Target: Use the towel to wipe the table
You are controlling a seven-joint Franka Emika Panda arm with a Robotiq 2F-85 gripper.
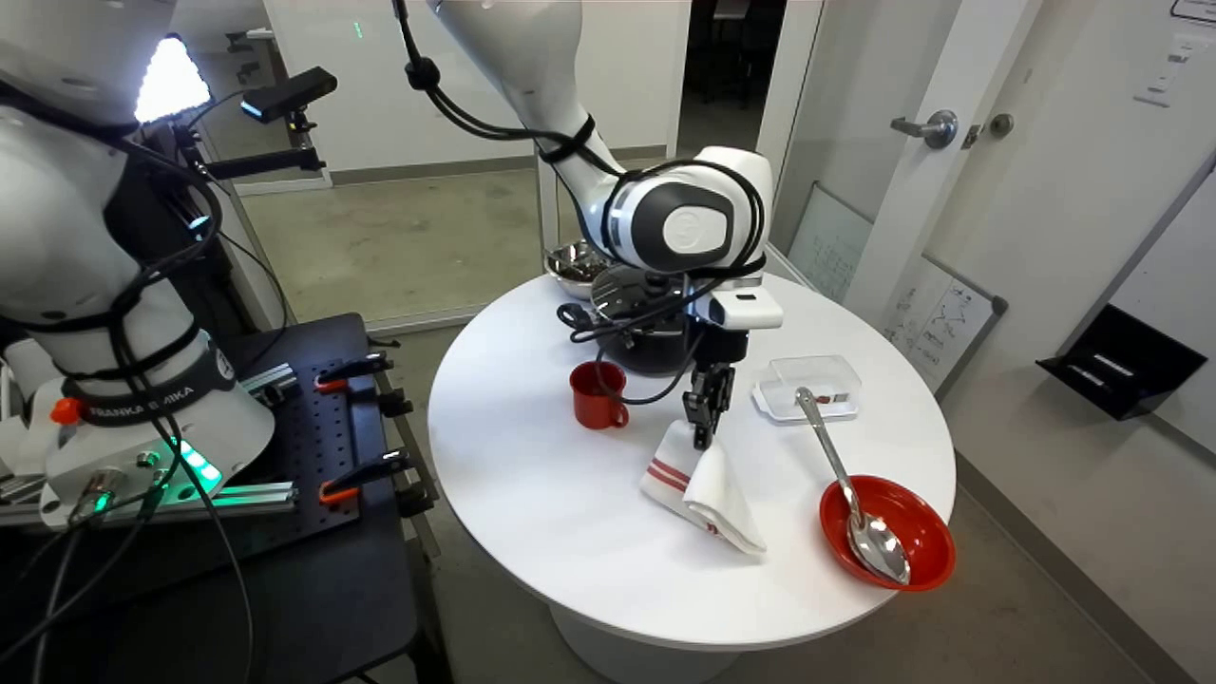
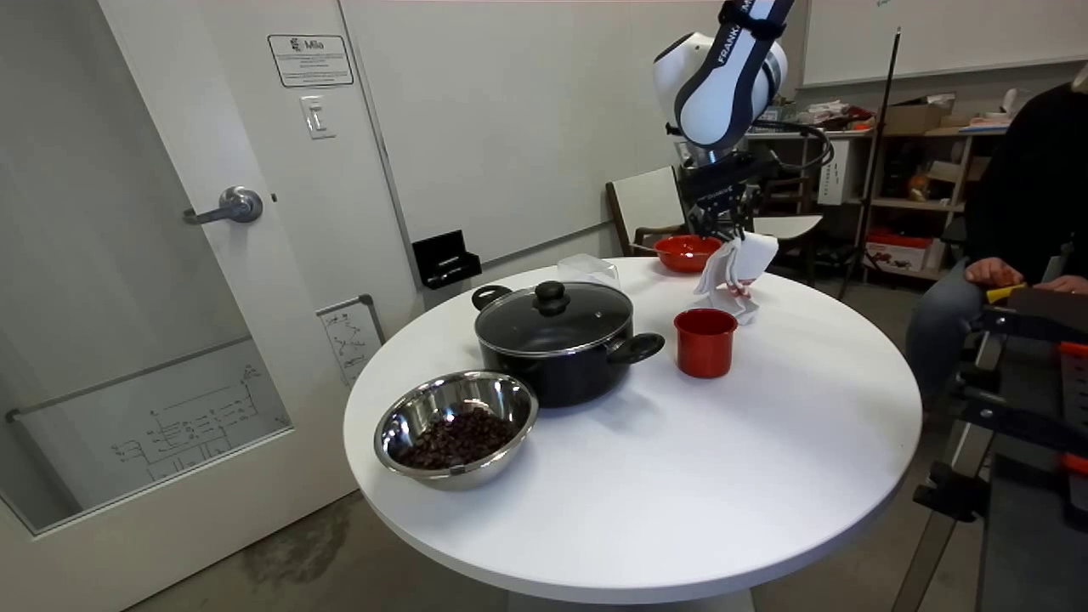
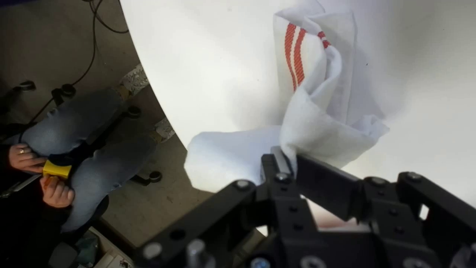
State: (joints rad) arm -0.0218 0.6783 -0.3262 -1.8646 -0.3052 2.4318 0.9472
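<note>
The white towel [image 1: 727, 508] with red stripes hangs folded from my gripper [image 1: 703, 439], right of the red mug in an exterior view. In an exterior view the towel [image 2: 733, 265] hangs below the gripper [image 2: 722, 229], and its lower part appears to touch the white round table [image 2: 680, 484]. In the wrist view my gripper [image 3: 292, 165] is shut on a pinched fold of the towel [image 3: 323, 128]. One flap spreads to the left and the striped part lies toward the table surface [image 3: 208, 74]. The cloth between the fingertips is mostly hidden.
A red mug [image 2: 704, 344], a lidded black pot [image 2: 557, 361] and a metal bowl [image 2: 393, 429] of dark bits stand on the table. A red bowl [image 1: 929, 532] with a spoon [image 1: 879, 546] sits at the edge near a clear container [image 1: 807, 380]. A person [image 2: 1020, 195] sits nearby.
</note>
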